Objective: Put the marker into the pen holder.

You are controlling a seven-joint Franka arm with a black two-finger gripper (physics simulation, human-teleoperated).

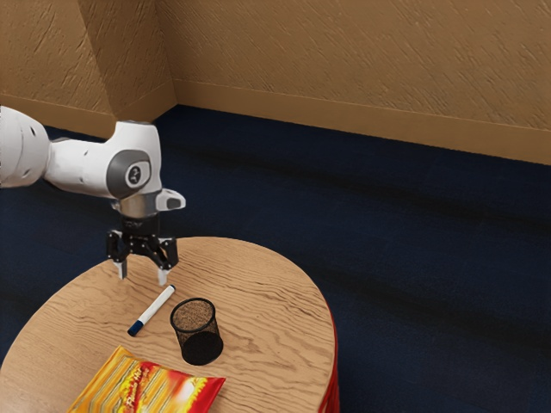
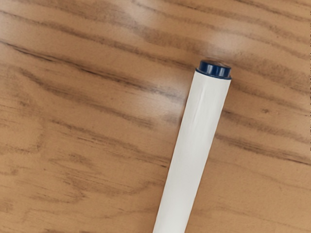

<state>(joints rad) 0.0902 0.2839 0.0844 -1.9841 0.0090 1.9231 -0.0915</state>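
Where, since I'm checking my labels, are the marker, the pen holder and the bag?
Marker (image 1: 153,309): exterior view, on its white barrel.
Pen holder (image 1: 201,341): exterior view, on its mesh side.
Bag (image 1: 153,389): exterior view, on its printed front.

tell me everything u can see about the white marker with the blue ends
The slim white cylindrical marker has a smooth, plastic-looking barrel, a longer dark blue cap at one end and a short, ridged, shiny blue plug at the other. It lies on its side on the round wood-grain table, beside the black mesh pen holder and apart from it. The plug end is nearer the open black two-finger gripper, which isn't holding it.
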